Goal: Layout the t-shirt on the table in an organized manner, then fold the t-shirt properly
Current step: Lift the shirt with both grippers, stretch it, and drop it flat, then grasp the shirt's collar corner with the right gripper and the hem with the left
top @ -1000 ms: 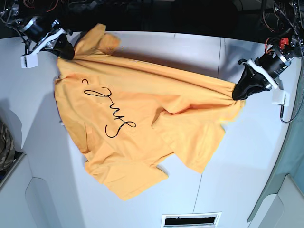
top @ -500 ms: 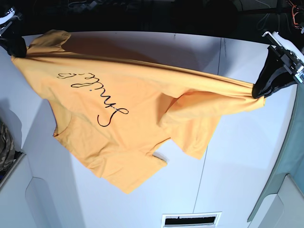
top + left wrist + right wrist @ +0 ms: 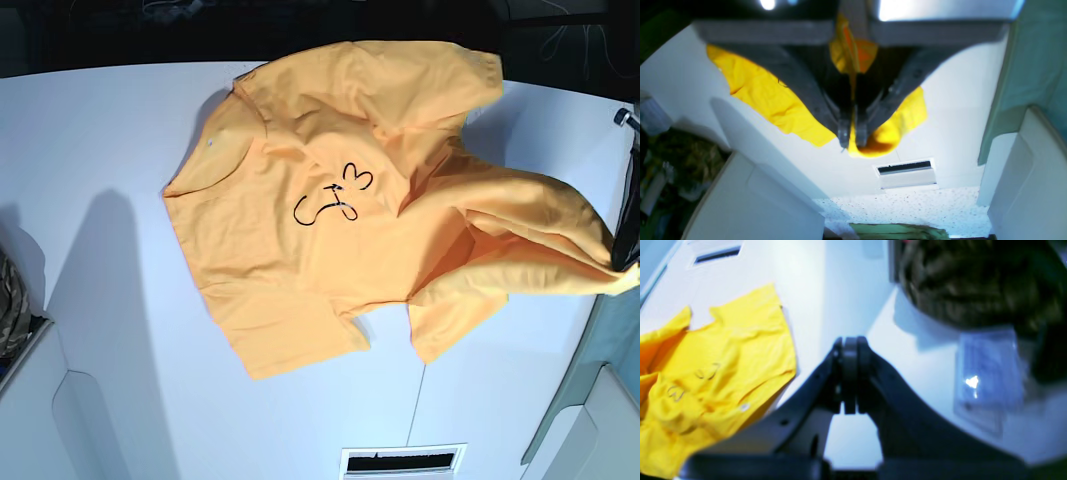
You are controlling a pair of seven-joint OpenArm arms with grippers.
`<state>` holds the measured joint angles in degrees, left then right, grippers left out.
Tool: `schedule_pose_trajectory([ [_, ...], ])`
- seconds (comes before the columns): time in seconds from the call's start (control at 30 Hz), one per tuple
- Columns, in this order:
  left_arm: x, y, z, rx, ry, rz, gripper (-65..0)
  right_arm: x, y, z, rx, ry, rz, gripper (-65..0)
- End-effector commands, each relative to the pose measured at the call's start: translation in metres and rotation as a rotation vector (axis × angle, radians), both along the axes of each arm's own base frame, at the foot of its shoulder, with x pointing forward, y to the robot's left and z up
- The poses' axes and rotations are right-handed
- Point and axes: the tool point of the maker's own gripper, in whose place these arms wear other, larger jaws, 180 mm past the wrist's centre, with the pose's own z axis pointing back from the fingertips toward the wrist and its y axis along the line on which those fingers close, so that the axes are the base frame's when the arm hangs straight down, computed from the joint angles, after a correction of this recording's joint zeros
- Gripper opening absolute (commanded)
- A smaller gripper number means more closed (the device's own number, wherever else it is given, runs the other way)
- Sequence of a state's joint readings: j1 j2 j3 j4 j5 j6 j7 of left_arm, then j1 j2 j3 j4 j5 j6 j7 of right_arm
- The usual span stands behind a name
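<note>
The orange-yellow t-shirt [image 3: 330, 240] lies bunched and creased on the white table [image 3: 100, 200], with part of its black lettering facing up. One end is pulled off to the right, where my left gripper [image 3: 626, 255] holds it at the edge of the base view. In the left wrist view that gripper [image 3: 851, 140] is shut on a fold of the t-shirt [image 3: 763, 96], above the table [image 3: 957, 110]. My right gripper [image 3: 849, 350] is shut with nothing in it, to the left of the t-shirt [image 3: 723, 356] and apart from it. The right arm is out of the base view.
A slotted vent [image 3: 400, 463] sits at the table's near edge. A camouflage-patterned bundle [image 3: 10, 310] lies off the left side, with a clear plastic bag [image 3: 987, 373] near it. A teal curtain [image 3: 620, 350] hangs along the right.
The right gripper has let go of the t-shirt and left the base view. The stretched shirt has dropped and bunched toward the right. The left gripper still holds its end, further right.
</note>
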<state>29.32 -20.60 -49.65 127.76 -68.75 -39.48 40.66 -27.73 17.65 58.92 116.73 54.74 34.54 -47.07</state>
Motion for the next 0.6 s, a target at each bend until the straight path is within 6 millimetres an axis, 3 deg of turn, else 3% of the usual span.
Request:
schedule_pose_trajectory([
  [0.0, 0.001, -0.007, 0.007, -0.006, -0.029, -0.037, -65.0, 0.012, 0.007, 0.006, -0.014, -0.025, 0.040, -65.0],
  [0.17, 0.015, -0.032, -0.034, -0.006, 0.063, -0.102, -65.0, 0.021, 0.058, -0.062, 0.097, 0.144, 0.177, -63.2],
  [0.23, 0.023, -0.035, -0.053, 0.004, 0.086, -0.105, -65.0, 0.015, 0.078, -0.095, 0.170, 0.225, 0.209, -46.9],
  [0.3, 0.031, -0.033, -0.075, 0.023, 0.123, -0.098, -65.0, 0.004, 0.097, -0.124, 0.242, 0.301, 0.220, -36.4],
  [0.43, 0.042, -0.016, -0.122, -0.008, 0.237, -0.057, -65.0, -0.019, 0.131, -0.171, 0.372, 0.422, 0.228, -34.8],
  [0.57, 0.054, 0.012, -0.158, -0.085, 0.313, 0.025, -65.0, -0.030, 0.171, -0.194, 0.444, 0.463, 0.289, -34.8],
])
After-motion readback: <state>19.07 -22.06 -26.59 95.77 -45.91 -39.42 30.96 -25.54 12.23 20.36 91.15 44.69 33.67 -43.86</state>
